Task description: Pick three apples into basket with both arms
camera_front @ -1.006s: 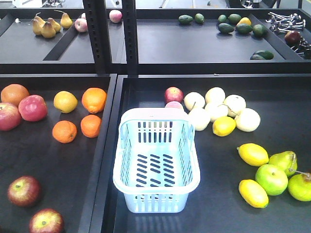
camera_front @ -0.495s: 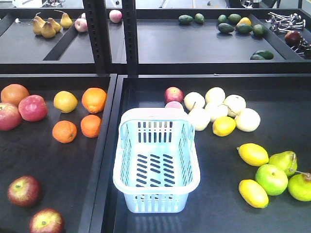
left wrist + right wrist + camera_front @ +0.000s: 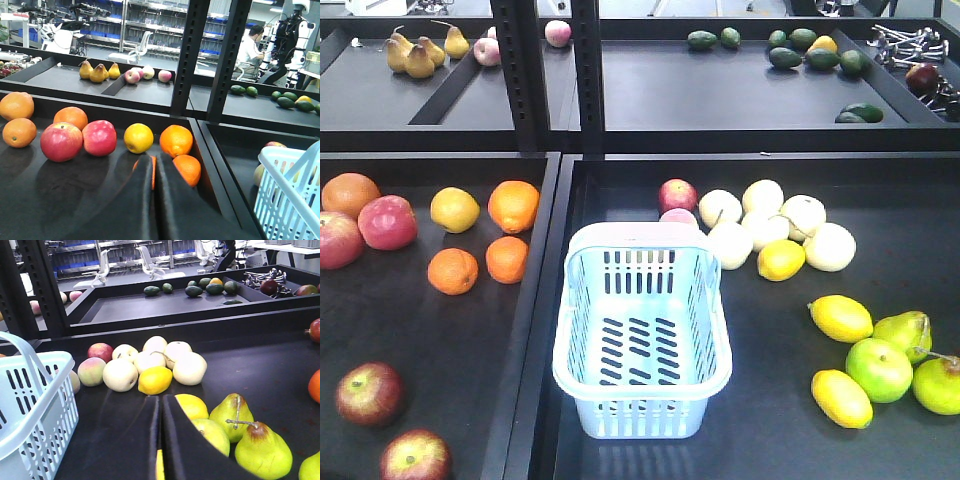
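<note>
Black tray worktop (image 3: 430, 340) on racking (image 3: 520, 70) in lab hall; basket (image 3: 642, 412) just beside centre divider (image 3: 542, 330), apples (image 3: 368, 393) front-left with room around; left jaws, right jaws closed.

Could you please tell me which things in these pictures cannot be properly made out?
Front view: the pinkish fruit behind the basket is mostly hidden by its far rim.
Front view: the lowest dark apple is cut off by the bottom edge.
Left wrist view: the left tool covers most of an orange.
Right wrist view: the right tool hides part of a lemon.
</note>
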Robot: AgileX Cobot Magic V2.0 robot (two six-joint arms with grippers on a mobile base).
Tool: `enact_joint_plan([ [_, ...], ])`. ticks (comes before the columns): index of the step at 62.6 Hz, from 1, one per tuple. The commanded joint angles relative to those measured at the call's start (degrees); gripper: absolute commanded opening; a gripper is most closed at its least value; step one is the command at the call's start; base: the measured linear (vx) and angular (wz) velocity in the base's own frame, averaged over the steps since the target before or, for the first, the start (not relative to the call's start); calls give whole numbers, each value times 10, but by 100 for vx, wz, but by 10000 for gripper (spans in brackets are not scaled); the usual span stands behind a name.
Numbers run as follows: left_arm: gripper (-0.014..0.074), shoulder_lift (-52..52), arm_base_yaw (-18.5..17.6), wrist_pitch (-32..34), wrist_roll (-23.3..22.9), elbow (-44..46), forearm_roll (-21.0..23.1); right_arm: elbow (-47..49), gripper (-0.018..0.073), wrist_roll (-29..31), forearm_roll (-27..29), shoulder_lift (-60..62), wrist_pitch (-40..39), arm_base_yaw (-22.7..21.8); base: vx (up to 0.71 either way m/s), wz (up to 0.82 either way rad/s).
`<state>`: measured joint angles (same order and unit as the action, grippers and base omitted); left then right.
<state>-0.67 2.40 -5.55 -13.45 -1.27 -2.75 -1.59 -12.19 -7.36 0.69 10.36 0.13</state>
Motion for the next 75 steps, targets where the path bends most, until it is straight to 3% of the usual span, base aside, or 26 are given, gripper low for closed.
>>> enact_joint_plan([
  [1, -6, -9, -1, 50, -5, -5, 5, -8, -4, 6, -4, 7, -45, 0, 0, 0],
  [13, -6, -9, -1, 50, -5, -5, 41, -8, -4, 6, -4, 7, -45, 0, 0, 0],
  [30, -6, -9, -1, 50, -5, -5, 42, -8, -4, 6, -4, 7, -45, 0, 0, 0],
  [45, -6, -9, -1, 50, -5, -5, 167, -8, -4, 6, -4, 7, -45, 0, 0, 0],
  [64, -6, -9, -1, 50, -5, -5, 193, -8, -4, 6, -4, 7, -45, 0, 0, 0],
  [75, -6, -9, -1, 60, -5, 1, 297, -8, -4, 6, -4, 7, -45, 0, 0, 0],
])
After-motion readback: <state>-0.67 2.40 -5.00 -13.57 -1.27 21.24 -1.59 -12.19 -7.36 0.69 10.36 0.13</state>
